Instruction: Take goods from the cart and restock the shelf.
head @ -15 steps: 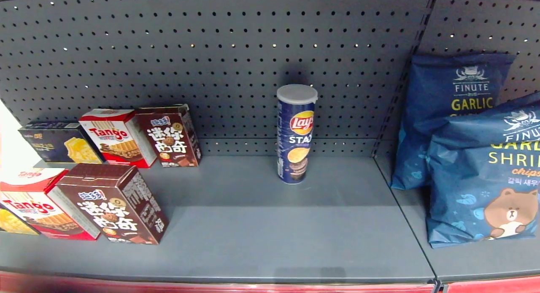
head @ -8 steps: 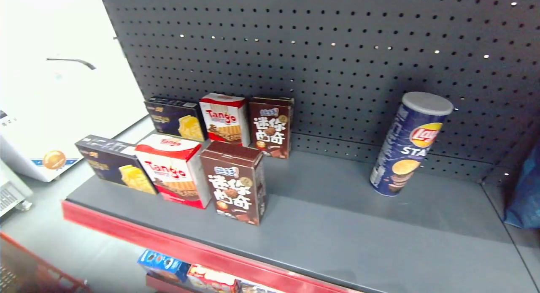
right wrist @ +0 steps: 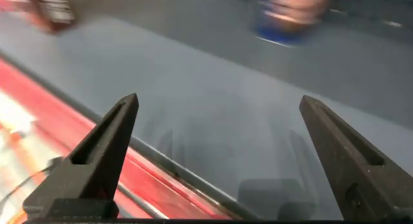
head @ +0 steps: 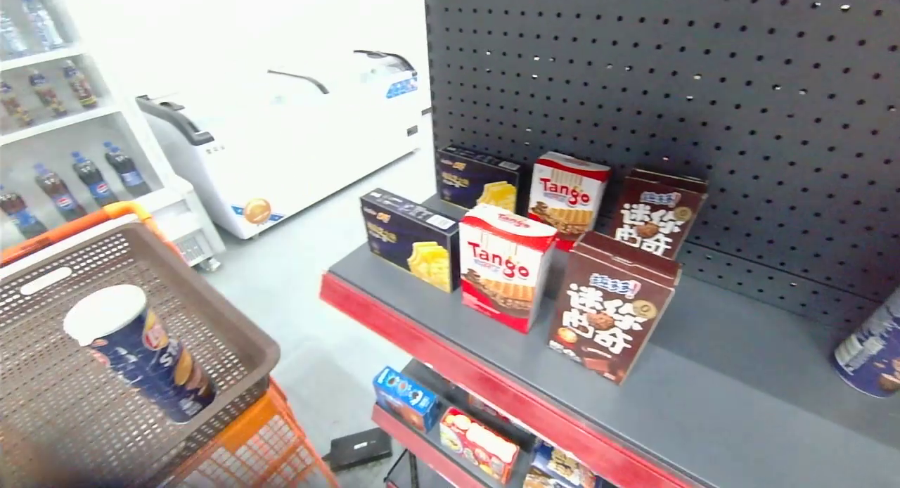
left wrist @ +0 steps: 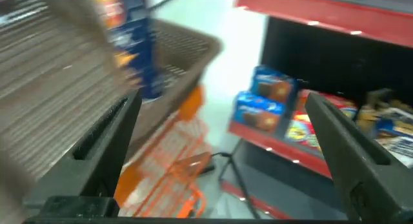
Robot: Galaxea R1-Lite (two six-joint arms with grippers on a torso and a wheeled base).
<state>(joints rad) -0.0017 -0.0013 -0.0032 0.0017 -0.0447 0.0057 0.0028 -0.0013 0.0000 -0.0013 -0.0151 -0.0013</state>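
- Head view: a brown basket [head: 211, 291] sits on the orange cart [head: 267, 432] at the left, and a blue chip can [head: 140, 354] stands inside it. The grey shelf [head: 703, 403], red along its front edge, carries six snack boxes [head: 506, 266] before a dark pegboard [head: 633, 73]. A second can [head: 872, 347] stands at its right end. A white freezer [head: 281, 157] and a drinks cooler [head: 56, 122] stand beyond, on the pale floor.
- Left wrist view: the left gripper [left wrist: 226, 159], spread wide and empty, hangs beside the basket, with packets [left wrist: 271, 101] on a lower shelf beyond.
- Right wrist view: the right gripper [right wrist: 219, 153], also wide and empty, hangs over the grey shelf top near its red edge.
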